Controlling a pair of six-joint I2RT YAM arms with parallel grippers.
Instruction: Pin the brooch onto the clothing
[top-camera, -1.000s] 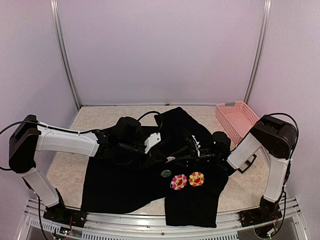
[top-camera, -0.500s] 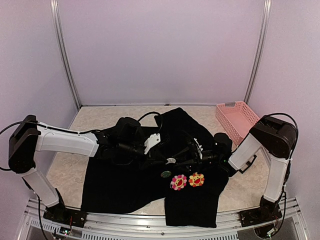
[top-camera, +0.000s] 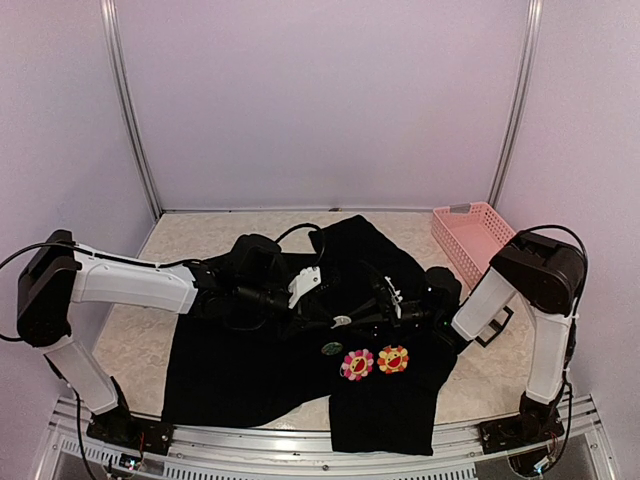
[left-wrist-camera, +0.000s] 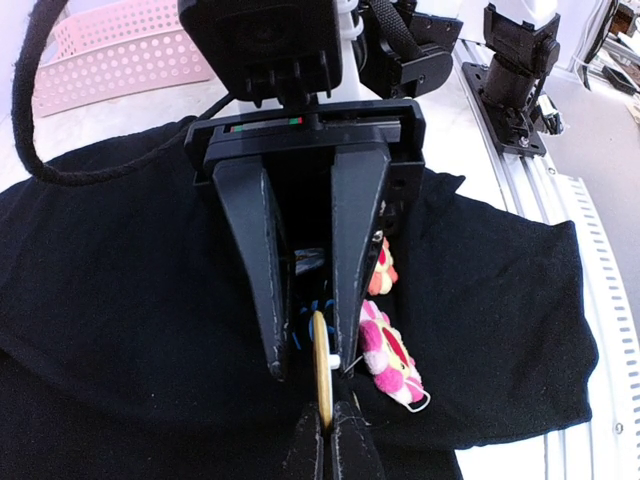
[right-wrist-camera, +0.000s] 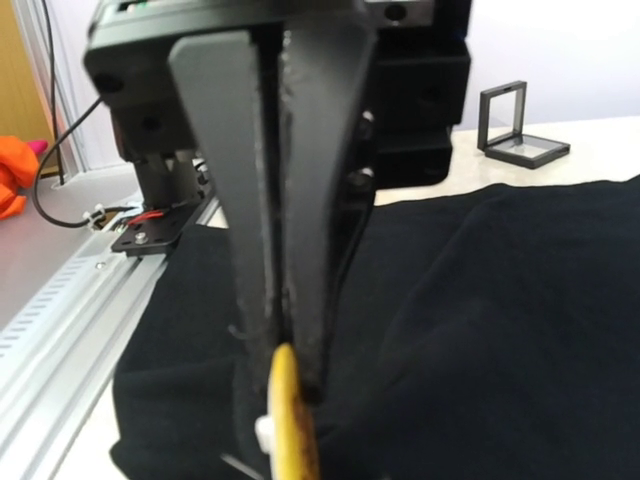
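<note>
The black shirt (top-camera: 240, 370) lies spread on the table, with a pink flower badge (top-camera: 357, 364), an orange flower badge (top-camera: 393, 358) and a small bluish mark (top-camera: 331, 348). My left gripper (top-camera: 332, 320) is shut on the round yellow brooch (left-wrist-camera: 321, 375), held edge-on well above the cloth. It shows at the bottom of the left wrist view (left-wrist-camera: 325, 430) and edge-on in the right wrist view (right-wrist-camera: 285, 370). My right gripper (left-wrist-camera: 310, 366) faces it, open, with its fingers (left-wrist-camera: 352, 280) either side of the brooch. One finger touches the brooch's white pin back. The pink badge (left-wrist-camera: 390, 350) lies just beside.
A pink perforated basket (top-camera: 470, 235) stands at the back right of the table. A small clear display box (right-wrist-camera: 520, 125) sits beyond the shirt. The aluminium rail (top-camera: 300, 465) runs along the near edge. A black cable (left-wrist-camera: 60, 170) loops over the shirt.
The right arm's forearm has shifted slightly to the left. Both grippers and the brooch stay at the same spot over the shirt.
</note>
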